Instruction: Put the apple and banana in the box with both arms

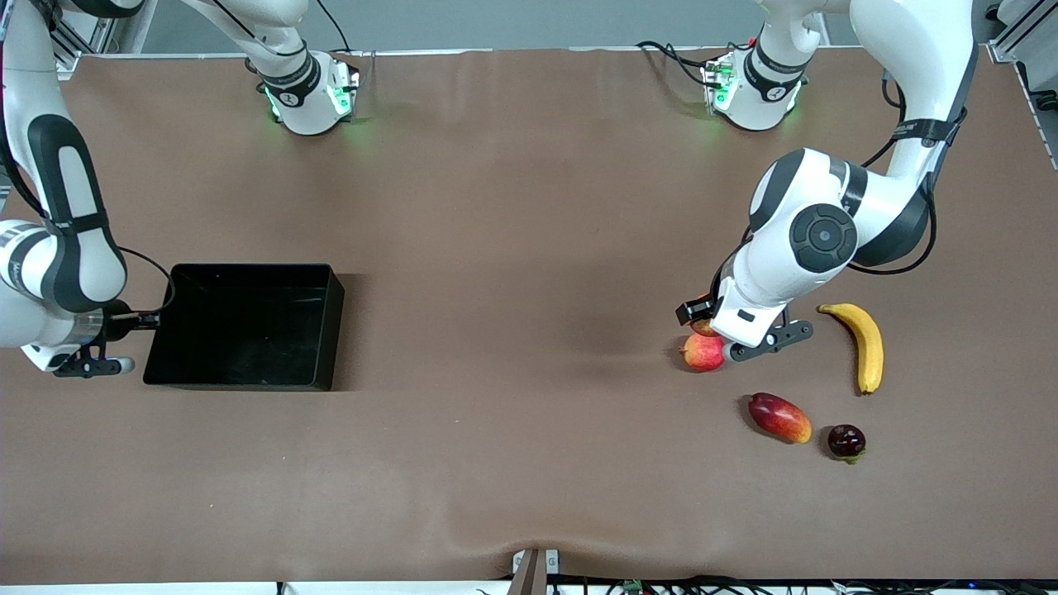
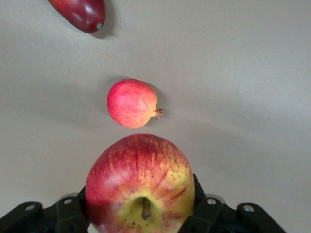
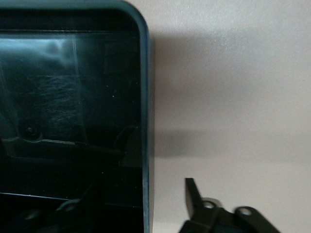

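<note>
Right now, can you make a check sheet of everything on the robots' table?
Surface: brown table, nothing spilled.
Job's things: apple held; banana lying toward the left arm's end; box toward the right arm's end, nothing seen inside.
Clutter: pink-red fruit, mango, dark purple fruit, all near the banana.
Hands: left hand shut on the apple; right hand open, astride the box's wall.
Cables: dark cables by the arm bases.
Surroundings: metal frame at the corners.

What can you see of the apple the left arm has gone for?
The apple is small and round, red with yellow streaks spreading from a yellow stem dimple, short brown stem showing. Skin looks smooth and unbruised. It sits between the left gripper's fingers, which press both its sides. A smaller pink-red fruit lies beside it, nearer the front camera, apart from it.
</note>
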Tool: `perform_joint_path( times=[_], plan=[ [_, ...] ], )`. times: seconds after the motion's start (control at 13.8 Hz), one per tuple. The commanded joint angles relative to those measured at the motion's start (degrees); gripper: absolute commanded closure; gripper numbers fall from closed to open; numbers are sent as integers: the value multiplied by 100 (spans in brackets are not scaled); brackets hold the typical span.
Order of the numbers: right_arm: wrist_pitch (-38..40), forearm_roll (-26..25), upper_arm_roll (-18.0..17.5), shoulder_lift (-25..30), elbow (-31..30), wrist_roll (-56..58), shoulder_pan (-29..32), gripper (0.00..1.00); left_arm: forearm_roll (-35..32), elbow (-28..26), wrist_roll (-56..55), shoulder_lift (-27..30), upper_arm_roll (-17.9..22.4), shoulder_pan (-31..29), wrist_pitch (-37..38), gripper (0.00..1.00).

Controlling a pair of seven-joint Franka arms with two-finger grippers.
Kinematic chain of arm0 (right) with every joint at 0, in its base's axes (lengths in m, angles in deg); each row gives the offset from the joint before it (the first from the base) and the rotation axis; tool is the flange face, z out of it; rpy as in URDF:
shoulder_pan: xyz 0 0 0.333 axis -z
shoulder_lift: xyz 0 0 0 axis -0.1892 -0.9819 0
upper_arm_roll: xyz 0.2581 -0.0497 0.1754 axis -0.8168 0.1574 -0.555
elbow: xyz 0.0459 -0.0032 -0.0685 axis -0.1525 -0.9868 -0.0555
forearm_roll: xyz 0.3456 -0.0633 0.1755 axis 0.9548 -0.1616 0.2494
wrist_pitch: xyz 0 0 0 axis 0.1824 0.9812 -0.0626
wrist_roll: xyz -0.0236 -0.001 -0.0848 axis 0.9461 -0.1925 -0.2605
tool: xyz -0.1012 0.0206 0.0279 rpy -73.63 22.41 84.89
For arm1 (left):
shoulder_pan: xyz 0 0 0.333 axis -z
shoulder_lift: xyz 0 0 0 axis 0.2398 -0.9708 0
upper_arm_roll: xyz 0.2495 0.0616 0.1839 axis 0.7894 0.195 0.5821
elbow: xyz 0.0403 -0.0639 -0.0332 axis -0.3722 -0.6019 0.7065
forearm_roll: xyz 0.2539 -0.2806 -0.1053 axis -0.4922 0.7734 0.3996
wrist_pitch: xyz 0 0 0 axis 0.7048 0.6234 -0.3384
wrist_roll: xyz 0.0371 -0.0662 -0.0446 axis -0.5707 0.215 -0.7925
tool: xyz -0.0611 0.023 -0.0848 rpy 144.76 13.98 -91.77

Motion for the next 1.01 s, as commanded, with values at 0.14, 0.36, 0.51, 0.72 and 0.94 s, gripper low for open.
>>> perform_joint_path(
  times=[0.14,0.36,0.51,0.72,0.94],
  plan=[
    [-45,-46,-81,-21,104,64,85,100,-86,172,-167,-34,-6,-25,71,100],
    [-2,-46,-81,49,245,64,-2,100,-86,181,-176,-8,-6,1,79,100],
    [60,-37,-125,251,245,64,-90,100,-77,181,-184,1,-6,19,79,100],
    [454,33,-134,550,289,-68,-616,100,-86,181,-255,18,-6,28,79,100],
    [587,339,-143,673,298,-584,-1353,100,-86,181,-246,88,-15,1,114,100]
  ],
)
